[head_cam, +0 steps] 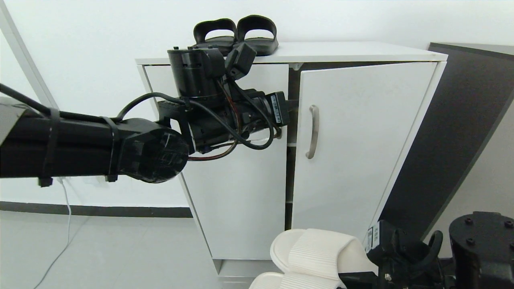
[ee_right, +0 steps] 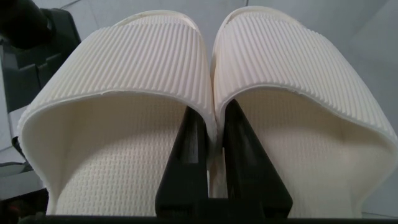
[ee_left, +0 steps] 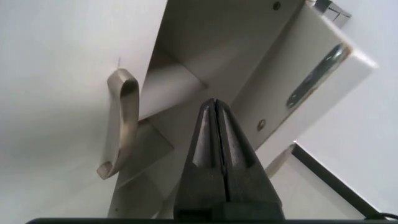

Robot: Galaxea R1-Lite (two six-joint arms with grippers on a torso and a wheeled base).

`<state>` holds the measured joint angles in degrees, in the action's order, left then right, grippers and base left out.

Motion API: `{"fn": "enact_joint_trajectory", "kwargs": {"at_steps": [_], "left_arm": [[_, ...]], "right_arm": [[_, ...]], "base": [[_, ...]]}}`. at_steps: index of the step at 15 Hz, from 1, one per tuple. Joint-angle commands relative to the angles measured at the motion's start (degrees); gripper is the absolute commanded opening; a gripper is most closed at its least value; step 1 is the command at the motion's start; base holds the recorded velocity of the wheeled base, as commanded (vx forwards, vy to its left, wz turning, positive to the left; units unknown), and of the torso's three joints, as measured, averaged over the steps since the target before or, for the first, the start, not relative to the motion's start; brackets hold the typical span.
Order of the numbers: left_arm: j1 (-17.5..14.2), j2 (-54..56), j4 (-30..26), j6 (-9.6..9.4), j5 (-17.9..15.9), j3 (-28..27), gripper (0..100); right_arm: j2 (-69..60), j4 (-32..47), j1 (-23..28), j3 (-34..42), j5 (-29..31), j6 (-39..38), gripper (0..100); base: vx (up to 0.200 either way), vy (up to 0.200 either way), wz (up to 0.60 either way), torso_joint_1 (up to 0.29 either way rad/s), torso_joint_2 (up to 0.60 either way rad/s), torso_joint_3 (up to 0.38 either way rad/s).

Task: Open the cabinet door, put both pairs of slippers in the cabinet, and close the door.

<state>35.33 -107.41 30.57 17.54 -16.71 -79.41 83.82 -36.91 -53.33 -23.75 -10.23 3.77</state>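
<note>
head view: left arm (head_cam: 152, 148) is stretched out to the cabinet (head_cam: 361, 52), wrist up against the left door (head_cam: 237, 200), right at the gap beside the right door (head_cam: 353, 152), which stands ajar. black slippers (head_cam: 237, 34) sit on top; white slippers (head_cam: 317, 257) are low in front.

left wrist: left gripper (ee_left: 216, 109) pressed together, empty, just beside the left door's handle (ee_left: 121, 124), not touching it.

right wrist: right gripper (ee_right: 213, 118) pinching the white slippers' two inner walls together, one finger inside each slipper.
</note>
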Motion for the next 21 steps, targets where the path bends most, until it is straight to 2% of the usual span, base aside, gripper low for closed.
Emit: {"fn": "enact_joint_trajectory", "kwargs": {"at_steps": [1,3,4,5,7,8,10,13,16,19,20,21], "left_arm": [[0.2,-0.8,0.1,0.12,0.0,0.0,0],[1.9,-0.3,0.5,1.97,0.0,1.5,0],[2.6,0.0,0.5,1.88,0.2,2.1,0],[5.5,1.3,2.2,1.44,0.4,5.0,0],[9.1,2.6,5.7,1.44,0.5,8.5,0],[9.9,2.7,6.2,1.35,0.5,9.0,0],[9.8,2.6,6.3,1.62,0.5,9.0,0],[7.2,4.1,6.5,1.88,0.8,10.1,0],[4.4,9.9,6.0,1.79,2.5,15.1,0],[0.6,20.4,5.2,1.35,7.6,24.2,0],[-2.9,27.8,1.9,0.74,8.6,29.7,0],[-4.3,30.9,0.0,0.21,8.7,31.3,0]], "right_arm": [[0.1,-0.1,-0.9,0.7,-0.1,0.0,0],[-0.1,-0.1,-1.9,1.3,-0.1,0.0,0],[-0.2,-0.1,-2.2,1.6,-0.1,0.0,0],[-0.2,-0.1,-3.1,2.2,-0.2,0.0,0],[-0.2,-0.2,-3.5,2.8,-0.2,0.0,0],[-0.2,-0.4,-3.7,2.8,-0.6,0.1,0],[-0.2,-1.2,-3.7,3.1,-0.8,0.1,0],[0.1,-2.1,-3.5,3.2,-0.8,0.1,0],[0.4,-2.9,-2.8,2.8,-0.6,-0.2,0],[2.3,-3.5,2.4,0.8,-0.2,-0.8,0],[4.4,-3.7,5.6,-1.2,-0.1,-3.2,0],[4.7,-3.9,6.0,-1.9,0.6,-4.2,0]], "base": [[-0.200,0.000,0.00,0.007,0.00,0.002],[-0.200,0.000,0.00,0.010,0.00,-0.002],[-0.200,0.000,0.00,0.002,0.01,0.002],[-0.200,0.000,0.00,-0.002,0.00,0.012],[-0.200,0.000,0.00,0.002,0.01,-0.002],[-0.200,0.000,0.00,-0.002,0.00,0.002],[-0.200,0.000,0.00,-0.002,0.00,-0.002],[0.000,0.000,0.00,0.000,0.00,0.000],[0.000,0.000,0.00,0.000,0.00,0.000],[0.000,0.000,0.00,0.000,0.00,0.000],[0.000,0.000,0.00,0.000,0.00,0.000],[0.000,0.000,0.00,0.000,0.00,0.000]]}}
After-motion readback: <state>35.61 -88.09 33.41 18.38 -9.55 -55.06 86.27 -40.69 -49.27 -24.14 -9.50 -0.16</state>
